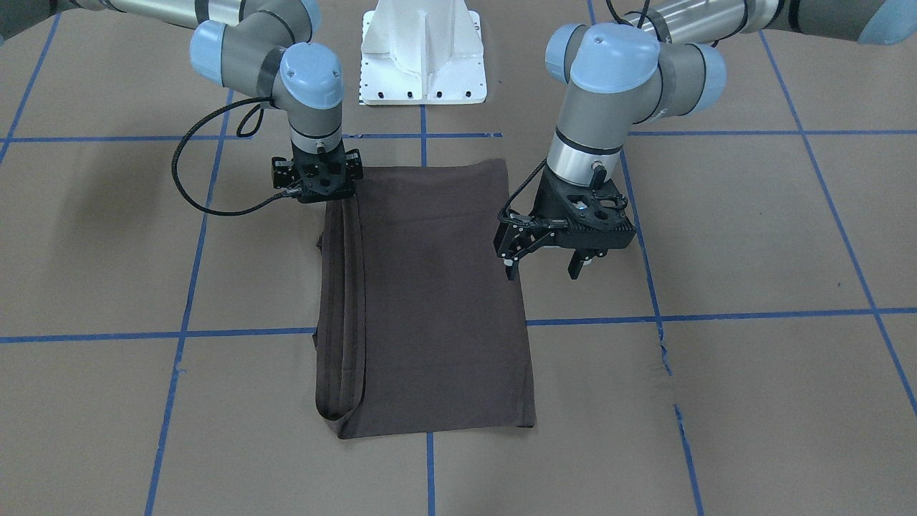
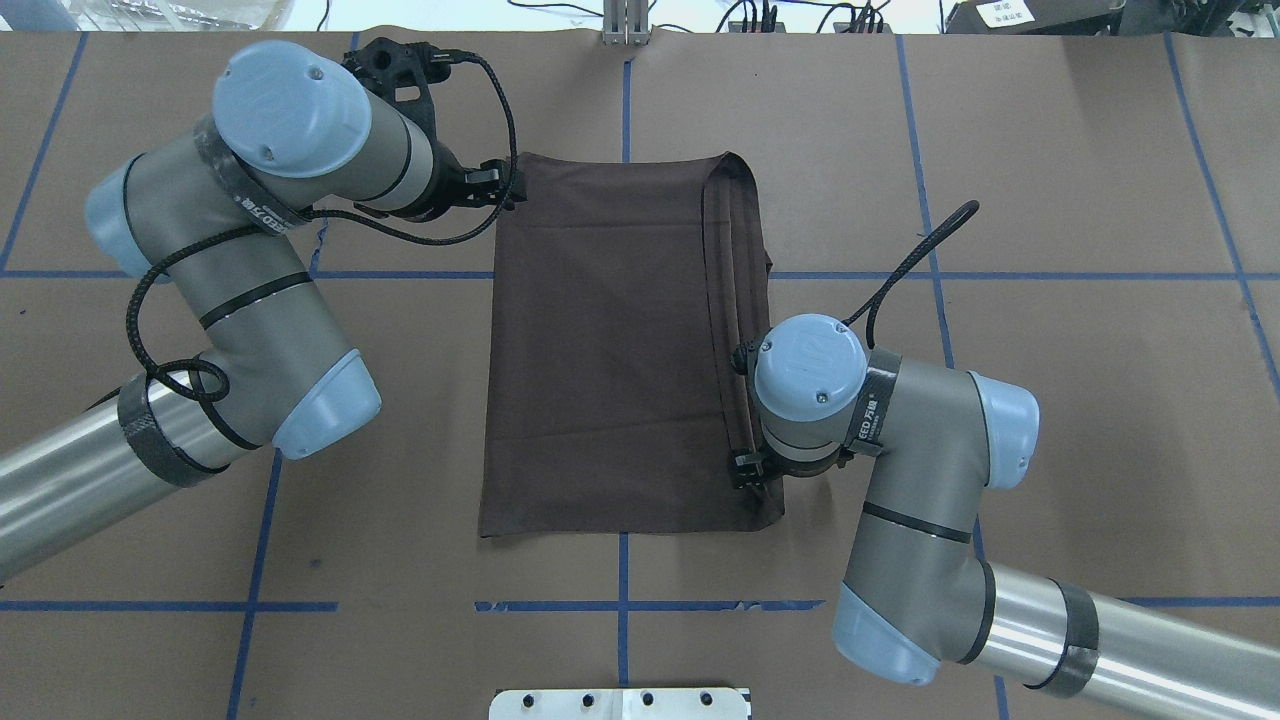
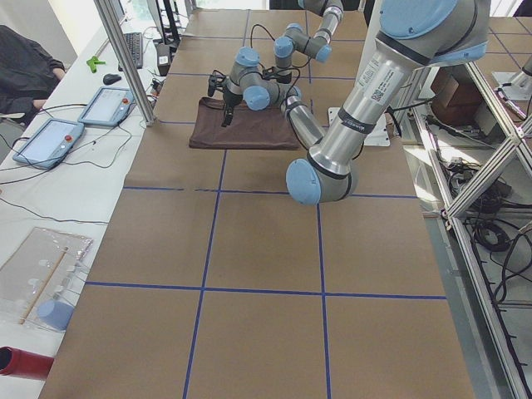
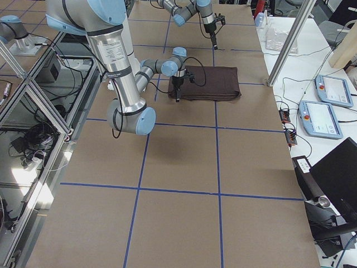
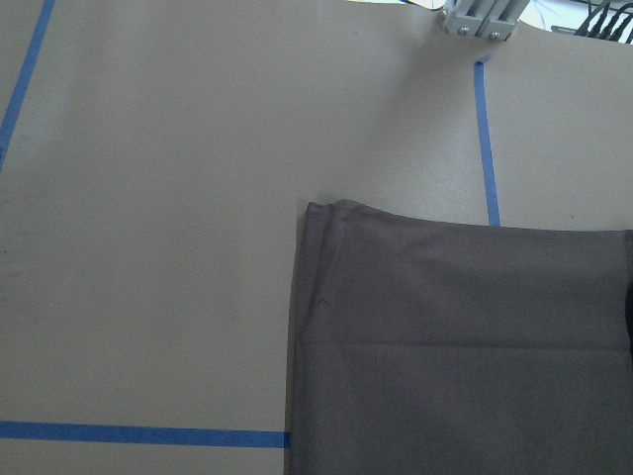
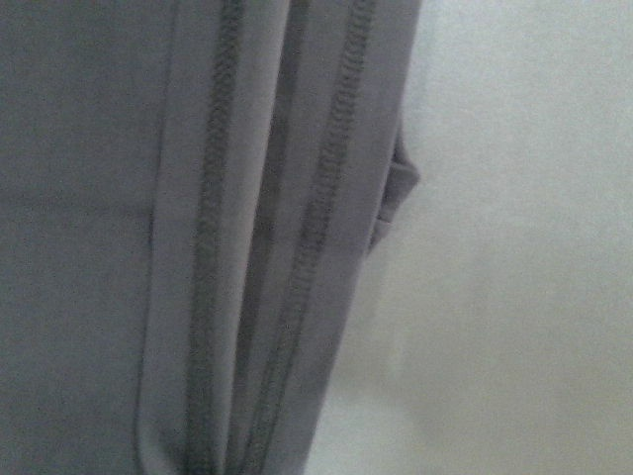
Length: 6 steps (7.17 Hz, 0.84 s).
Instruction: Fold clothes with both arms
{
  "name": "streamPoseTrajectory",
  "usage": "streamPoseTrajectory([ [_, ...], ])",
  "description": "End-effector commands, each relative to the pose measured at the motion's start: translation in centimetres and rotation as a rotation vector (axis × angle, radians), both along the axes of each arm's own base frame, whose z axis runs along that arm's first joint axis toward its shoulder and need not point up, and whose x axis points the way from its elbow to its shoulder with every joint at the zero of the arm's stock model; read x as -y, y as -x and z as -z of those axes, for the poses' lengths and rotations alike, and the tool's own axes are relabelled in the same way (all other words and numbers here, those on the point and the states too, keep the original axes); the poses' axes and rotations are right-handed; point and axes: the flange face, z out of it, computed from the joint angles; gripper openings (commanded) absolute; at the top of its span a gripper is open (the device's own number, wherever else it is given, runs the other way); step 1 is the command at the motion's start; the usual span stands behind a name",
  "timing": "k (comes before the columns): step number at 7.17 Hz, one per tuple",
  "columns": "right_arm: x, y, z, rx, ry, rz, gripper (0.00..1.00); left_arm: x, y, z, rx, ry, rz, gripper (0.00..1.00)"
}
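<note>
Shirt [image 1: 437,301] lies folded in a flat rectangle on the table [image 1: 752,236]. My left gripper [image 1: 542,274] hangs wide open just beside its left long edge. My right gripper [image 1: 331,188] stands over the hemmed right edge, near a corner; whether it is open, I cannot tell.

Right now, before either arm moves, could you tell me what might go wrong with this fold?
1. The right gripper sits over the stacked hemmed layers along one edge of the T-shirt. A pinch there might catch only some layers, and the fold could spring open.
2. The left gripper hangs open beside the opposite edge, towards the other end. Grasps so offset might skew the rectangle.
</note>
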Motion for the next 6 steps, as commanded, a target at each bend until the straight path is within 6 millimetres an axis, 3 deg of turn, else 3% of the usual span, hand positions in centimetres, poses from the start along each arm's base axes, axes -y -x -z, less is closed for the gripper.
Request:
streamPoseTrajectory([
  [1,1.2,-3.1,-2.6,-0.027,0.01,-0.025,1.0,0.0,0.0,0.1,-0.001,-0.001,0.0,1.0],
  [2,1.1,-4.9,-2.4,-0.008,-0.007,-0.015,1.0,0.0,0.0,0.1,-0.001,-0.001,0.0,1.0],
  [3,1.6,-5.6,-0.8,0.021,-0.022,-0.024,1.0,0.0,0.0,0.1,-0.001,-0.001,0.0,1.0],
  [4,1.6,-5.2,0.6,0.049,-0.028,-0.018,1.0,0.0,0.0,0.1,-0.001,-0.002,-0.001,1.0],
  [5,2.1,-3.7,3.1,0.073,-0.036,-0.02,1.0,0.0,0.0,0.1,-0.001,-0.002,-0.001,1.0],
  [6,2.6,-1.6,4.2,0.08,-0.036,-0.018,1.0,0.0,0.0,0.0,0.0,-0.001,-0.001,1.0],
])
